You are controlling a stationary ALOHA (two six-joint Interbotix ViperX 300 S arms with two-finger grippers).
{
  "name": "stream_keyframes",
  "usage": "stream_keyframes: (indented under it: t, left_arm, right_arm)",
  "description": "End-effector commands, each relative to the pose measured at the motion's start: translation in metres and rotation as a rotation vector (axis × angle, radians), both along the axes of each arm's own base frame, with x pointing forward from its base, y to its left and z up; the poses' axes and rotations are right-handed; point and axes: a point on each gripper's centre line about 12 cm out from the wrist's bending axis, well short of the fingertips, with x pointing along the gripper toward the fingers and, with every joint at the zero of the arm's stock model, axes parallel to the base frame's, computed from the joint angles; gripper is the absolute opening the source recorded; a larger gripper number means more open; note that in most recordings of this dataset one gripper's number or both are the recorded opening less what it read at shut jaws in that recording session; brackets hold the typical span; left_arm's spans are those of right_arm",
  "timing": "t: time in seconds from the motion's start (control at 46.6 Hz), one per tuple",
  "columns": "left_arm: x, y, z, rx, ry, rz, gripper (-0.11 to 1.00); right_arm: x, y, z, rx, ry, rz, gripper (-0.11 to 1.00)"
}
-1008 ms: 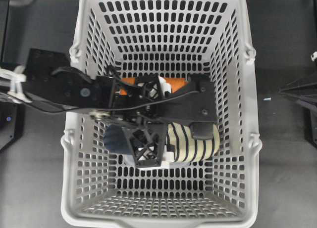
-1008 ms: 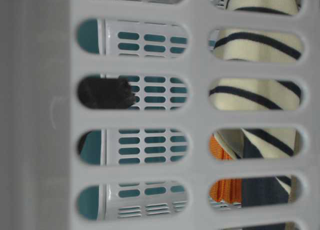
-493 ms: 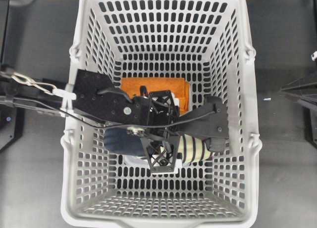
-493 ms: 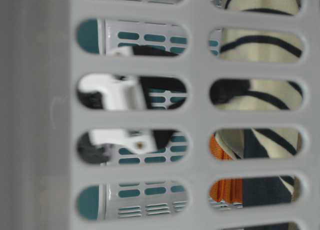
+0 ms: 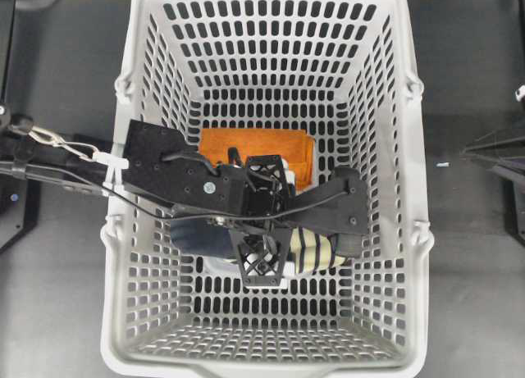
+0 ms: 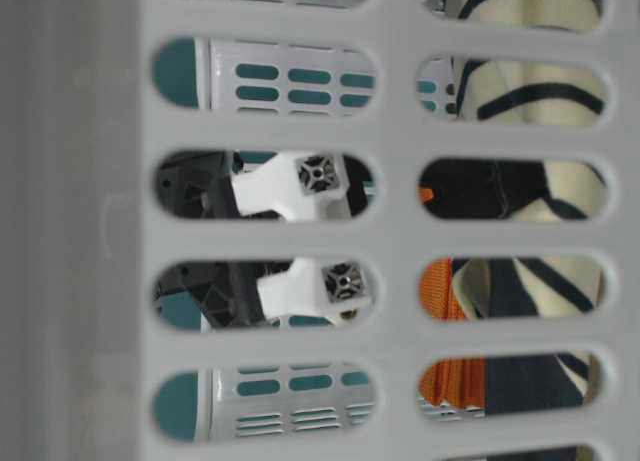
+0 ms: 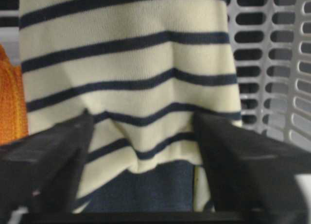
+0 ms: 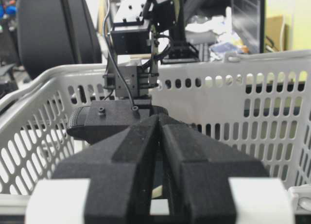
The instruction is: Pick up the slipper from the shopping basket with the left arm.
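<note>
We see the black left arm's lattice-patterned gripper (image 5: 283,247) clamped on the cream, navy-striped soft slipper (image 5: 316,251), its fingers (image 7: 46,161) pinching the bunched upper, low in the light grey slotted plastic shopping basket (image 5: 414,148), just near of a folded orange cloth (image 5: 254,144). The right gripper (image 8: 159,136) rests outside, fingers pressed together.

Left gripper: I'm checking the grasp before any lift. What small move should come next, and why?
Probably finish closing, then lift a little. In the wrist view the left gripper has its fingers pressed on both sides of the slipper, puckering the striped upper. From above, the slipper lies low in the shopping basket beside the orange cloth, so it should rise straight up.
</note>
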Motion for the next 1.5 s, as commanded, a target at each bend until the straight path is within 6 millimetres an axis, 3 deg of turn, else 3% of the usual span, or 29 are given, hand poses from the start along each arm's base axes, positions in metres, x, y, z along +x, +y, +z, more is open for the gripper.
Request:
stream_keyframes:
  t: [0.0, 0.15, 0.236, 0.365, 0.622, 0.772, 0.922, 1.48]
  left_arm:
    - [0.000, 0.002, 0.009, 0.001, -0.017, 0.001, 0.62]
    - [0.000, 0.000, 0.031, -0.001, -0.049, -0.001, 0.21]
    - [0.000, 0.001, 0.050, -0.003, -0.071, 0.000, 0.05]
    - [-0.002, 0.001, 0.086, -0.006, -0.086, 0.003, 0.05]
    - [-0.010, 0.002, 0.176, 0.012, -0.107, -0.028, 0.05]
    - [-0.013, 0.003, 0.214, 0.015, -0.119, -0.033, 0.05]
    - [-0.009, 0.003, 0.222, 0.018, -0.079, -0.030, 0.05]
    - [-0.002, 0.009, 0.215, 0.029, -0.039, -0.031, 0.05]
  right_arm:
    - [0.001, 0.000, 0.003, 0.005, -0.007, 0.001, -0.01]
    - [0.001, 0.000, 0.002, 0.005, -0.006, 0.001, -0.01]
    - [0.001, 0.000, 0.002, 0.006, -0.006, 0.001, -0.01]
    - [0.001, 0.000, 0.002, 0.006, -0.006, 0.000, -0.01]
    - [0.001, 0.000, 0.002, 0.006, -0.006, 0.001, -0.01]
    - [0.001, 0.000, 0.002, 0.006, -0.006, 0.001, -0.01]
    - [0.001, 0.000, 0.002, 0.006, -0.007, 0.001, -0.01]
    - [0.001, 0.000, 0.001, 0.006, -0.006, 0.001, -0.01]
